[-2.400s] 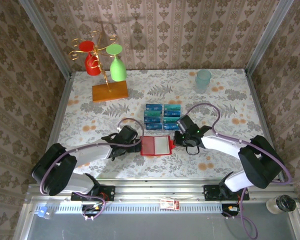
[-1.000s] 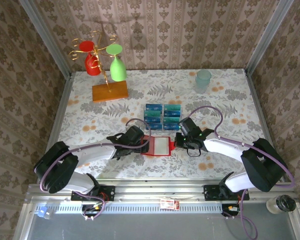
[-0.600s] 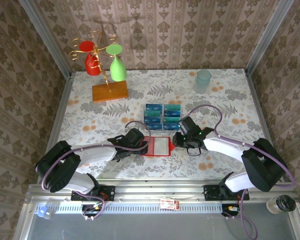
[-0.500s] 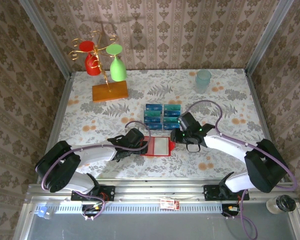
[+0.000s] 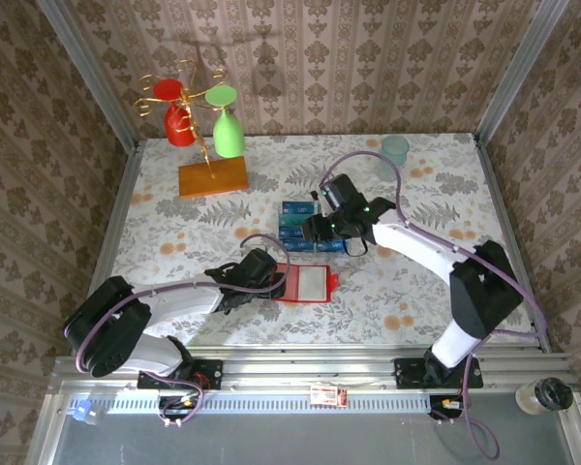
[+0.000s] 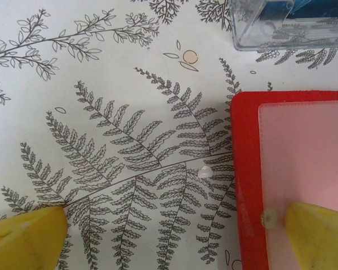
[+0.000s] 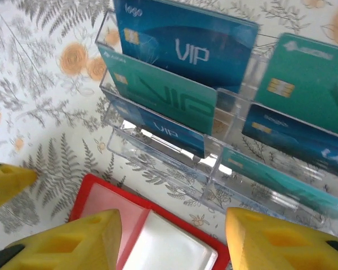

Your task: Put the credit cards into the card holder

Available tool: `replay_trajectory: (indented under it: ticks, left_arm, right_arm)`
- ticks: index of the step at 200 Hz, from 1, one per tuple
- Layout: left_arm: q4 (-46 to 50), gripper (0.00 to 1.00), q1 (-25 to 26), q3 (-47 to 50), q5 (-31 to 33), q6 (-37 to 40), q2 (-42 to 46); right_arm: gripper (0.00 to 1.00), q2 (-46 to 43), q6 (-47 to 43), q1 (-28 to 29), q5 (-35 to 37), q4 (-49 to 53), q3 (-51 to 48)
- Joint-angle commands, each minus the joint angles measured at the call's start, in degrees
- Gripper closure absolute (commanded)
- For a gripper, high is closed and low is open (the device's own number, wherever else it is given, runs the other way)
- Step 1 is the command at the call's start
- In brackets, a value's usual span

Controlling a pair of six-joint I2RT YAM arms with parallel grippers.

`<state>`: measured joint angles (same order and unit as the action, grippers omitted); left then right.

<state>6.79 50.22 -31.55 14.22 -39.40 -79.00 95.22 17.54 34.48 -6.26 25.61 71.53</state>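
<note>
Nearest the arm bases, the left tool (image 5: 277, 282) (image 6: 172, 236) sits low over the fern-printed surface (image 5: 174, 232) with its jaws spread wide and nothing between them. One yellow fingertip (image 6: 318, 230) overlaps the card holder's clear inner pocket, the other is out over bare cloth. The red card holder (image 5: 305, 283) (image 6: 247, 185) (image 7: 96, 194) lies flat and open, just short of the clear rack (image 5: 331, 243) (image 6: 270, 28) (image 7: 158, 152). Above that rack hangs the right tool (image 5: 315, 231) (image 7: 177, 242), jaws parted and holding nothing. The credit cards (image 5: 296, 209) (image 7: 174, 50), blue and teal, all stand upright in the rack's tiers. Farther back, a wooden-based stand (image 5: 211, 176) carries a red glass (image 5: 179, 122) and a green glass (image 5: 229, 132) at the left, and a pale teal cup (image 5: 394, 155) stands at the right.
</note>
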Motion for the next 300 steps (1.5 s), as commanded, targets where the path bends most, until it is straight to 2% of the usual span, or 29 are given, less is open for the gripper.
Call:
replay_trajectory:
  ticks: [1, 40, 86, 188, 217, 248, 266, 300]
  left_arm:
    - [0.2, 0.0, -0.1, 1.5, 1.0, -1.2, 1.1]
    - [-0.2, 0.0, -0.1, 1.8, 1.2, -1.4, 1.0]
    - [-0.1, 0.0, -0.1, 1.6, 1.5, -1.2, 1.4]
    - [-1.2, 0.0, -0.1, 1.8, 1.0, -1.7, 0.9]
    - [-1.2, 0.0, -0.1, 1.8, 1.0, -1.7, 0.8]
    - [-1.4, 0.0, -0.1, 1.8, 0.9, -1.8, 0.7]
    - [-1.3, 0.0, -0.1, 1.8, 1.0, -1.8, 0.6]
    - [-1.4, 0.0, -0.1, 1.8, 0.9, -1.8, 0.6]
  right_arm:
    - [0.5, 3.7, -7.7, 1.6, -0.9, 6.7, 5.4]
    - [0.53, 11.5, -15.9, 5.5, 6.4, 11.6, 13.0]
    - [0.56, 17.3, -18.8, 7.4, 12.2, 13.8, 18.0]
    - [0.59, 23.8, -21.8, 8.3, 16.4, 15.7, 21.9]
    - [0.65, 24.4, -22.0, 8.4, 16.9, 15.6, 21.8]
    - [0.78, 23.8, -22.2, 8.4, 16.7, 15.4, 21.5]
    - [0.8, 23.3, -22.2, 8.4, 16.4, 15.4, 21.3]
    - [0.89, 23.3, -22.5, 8.4, 16.8, 15.6, 21.6]
